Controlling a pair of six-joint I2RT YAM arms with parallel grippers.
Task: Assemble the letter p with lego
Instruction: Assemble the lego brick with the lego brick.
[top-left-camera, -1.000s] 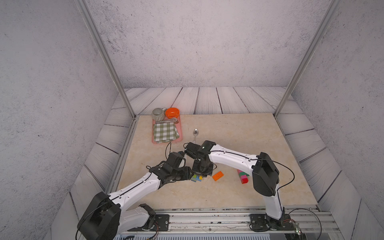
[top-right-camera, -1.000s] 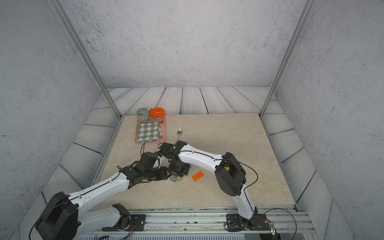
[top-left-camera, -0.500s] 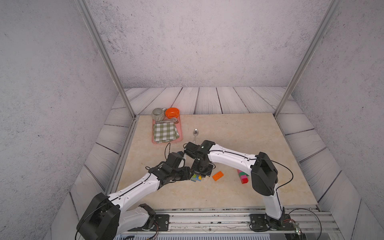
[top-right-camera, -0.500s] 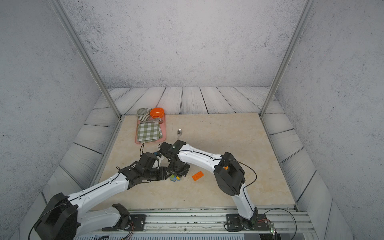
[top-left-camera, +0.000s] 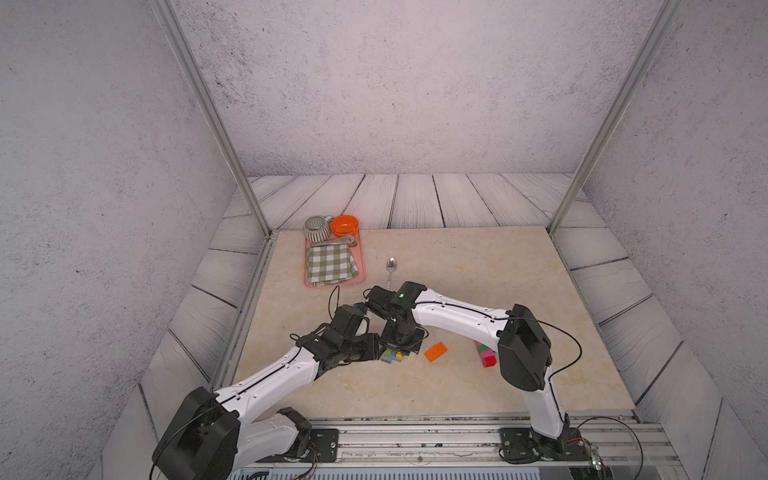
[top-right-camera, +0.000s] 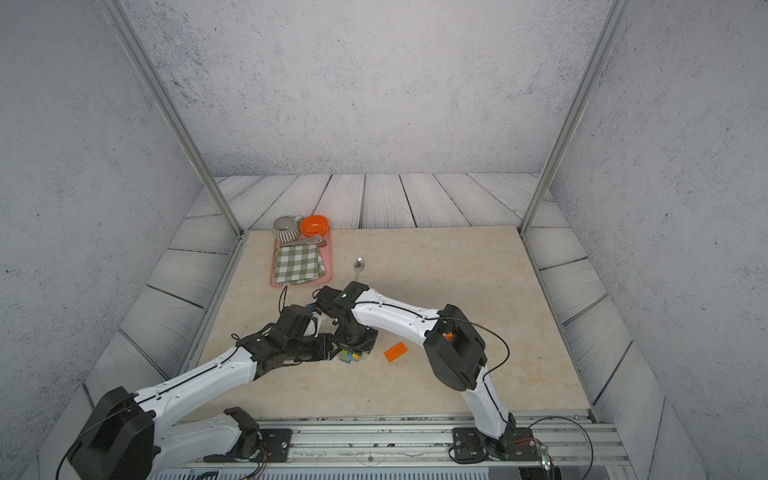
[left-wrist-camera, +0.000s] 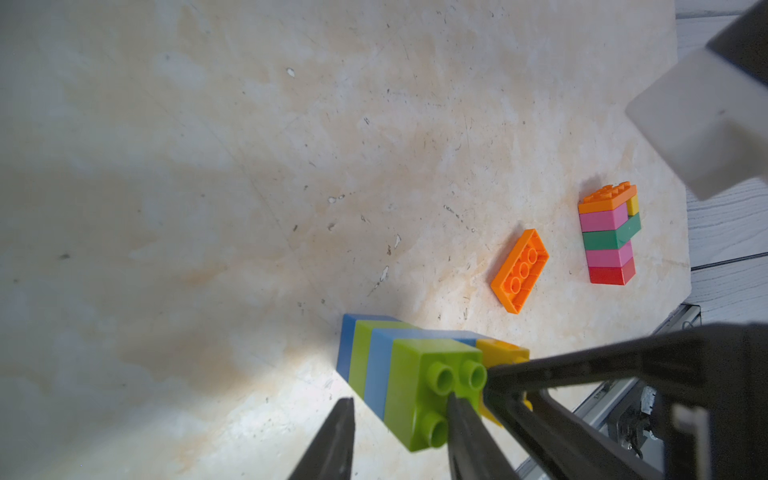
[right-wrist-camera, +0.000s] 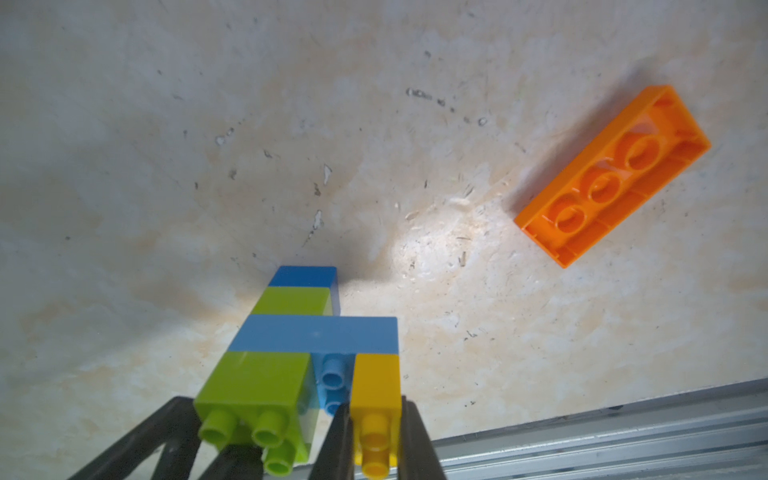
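Near the loose orange brick (right-wrist-camera: 611, 174) we note the blue-and-lime stack (right-wrist-camera: 291, 332), right gripper (right-wrist-camera: 376, 409) clenched on its yellow brick (right-wrist-camera: 376, 382), left gripper (left-wrist-camera: 399, 399) astride it, grip unclear; seating step, we judge, next needing a square press.

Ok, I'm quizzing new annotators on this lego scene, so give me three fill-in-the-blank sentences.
1. The right gripper is shut on the ___ brick of the stack.
2. The loose orange brick lies hollow side ___.
3. The bowl on the tray is ___.
Missing: yellow; up; orange.
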